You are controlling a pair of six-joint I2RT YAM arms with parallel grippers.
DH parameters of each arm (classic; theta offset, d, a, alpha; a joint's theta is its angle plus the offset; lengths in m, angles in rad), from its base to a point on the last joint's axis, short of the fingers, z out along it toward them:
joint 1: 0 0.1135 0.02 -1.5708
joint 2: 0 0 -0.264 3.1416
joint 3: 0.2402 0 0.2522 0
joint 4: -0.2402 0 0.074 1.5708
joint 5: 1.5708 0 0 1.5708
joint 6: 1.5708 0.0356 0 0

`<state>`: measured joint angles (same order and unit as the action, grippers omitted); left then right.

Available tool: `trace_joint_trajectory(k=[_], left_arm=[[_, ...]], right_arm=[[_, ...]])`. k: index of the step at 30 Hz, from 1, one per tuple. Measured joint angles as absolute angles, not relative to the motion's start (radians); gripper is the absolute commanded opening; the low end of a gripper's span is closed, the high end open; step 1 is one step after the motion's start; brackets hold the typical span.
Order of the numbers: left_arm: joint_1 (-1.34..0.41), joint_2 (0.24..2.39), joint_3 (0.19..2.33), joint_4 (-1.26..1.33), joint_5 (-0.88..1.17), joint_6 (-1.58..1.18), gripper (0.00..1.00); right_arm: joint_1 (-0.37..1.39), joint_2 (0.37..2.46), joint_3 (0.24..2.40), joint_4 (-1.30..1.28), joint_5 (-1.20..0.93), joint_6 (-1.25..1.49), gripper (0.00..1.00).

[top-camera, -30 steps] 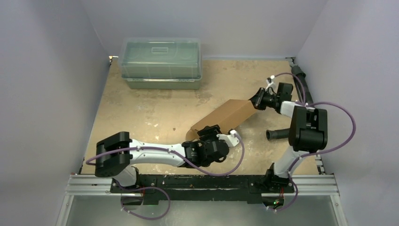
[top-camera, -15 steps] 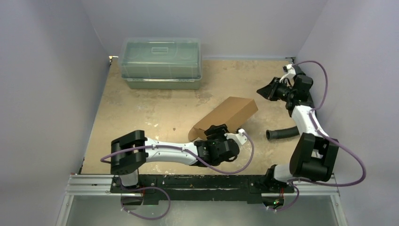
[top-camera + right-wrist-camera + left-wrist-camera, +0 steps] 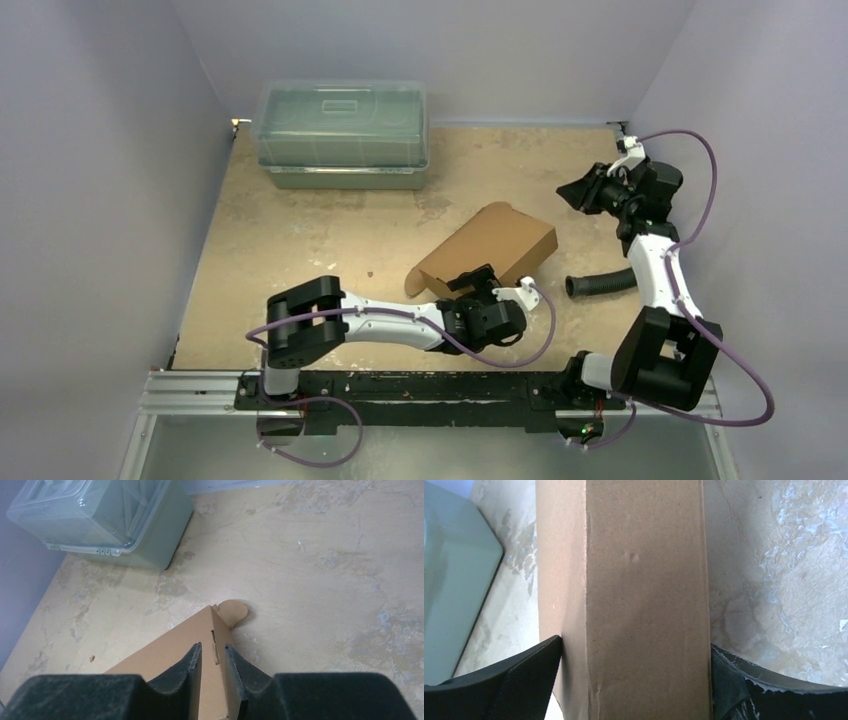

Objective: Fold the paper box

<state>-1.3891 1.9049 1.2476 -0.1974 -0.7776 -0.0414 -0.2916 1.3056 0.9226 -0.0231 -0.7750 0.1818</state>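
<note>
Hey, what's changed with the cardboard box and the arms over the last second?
The right gripper let go of the far end of the paper box and pulled back toward the far right corner, jaws empty. The left gripper moved rightward with the box between its jaws, shifting it right. The plastic bin and black hose stayed put.

Worn tan table [image 3: 300,240] — paper box [image 3: 495,240] mid-right, greenish lidded bin [image 3: 340,135] far-left, black hose [image 3: 600,284] right.

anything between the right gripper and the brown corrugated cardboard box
Nothing visible: the right gripper hangs apart from the brown corrugated cardboard box, only bare tabletop between them; the black ribbed hose lies off that line.
</note>
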Motion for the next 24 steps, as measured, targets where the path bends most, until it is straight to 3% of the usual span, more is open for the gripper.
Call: trace_joint_trajectory(k=[5,17,24], left_arm=[[-1.384,1.901,1.257,-0.204,-0.720,-0.079,0.97],[-1.370,1.834,1.257,-0.181,-0.540,-0.131,0.99],[-1.393,1.854,1.279,-0.204,-0.607,-0.155,0.99]], right_arm=[[-0.294,1.264,0.902,-0.029,-0.774,0.170,0.34],[-0.294,1.221,0.874,-0.054,-0.779,0.125,0.61],[-0.294,1.216,0.867,-0.054,-0.785,0.114,0.65]])
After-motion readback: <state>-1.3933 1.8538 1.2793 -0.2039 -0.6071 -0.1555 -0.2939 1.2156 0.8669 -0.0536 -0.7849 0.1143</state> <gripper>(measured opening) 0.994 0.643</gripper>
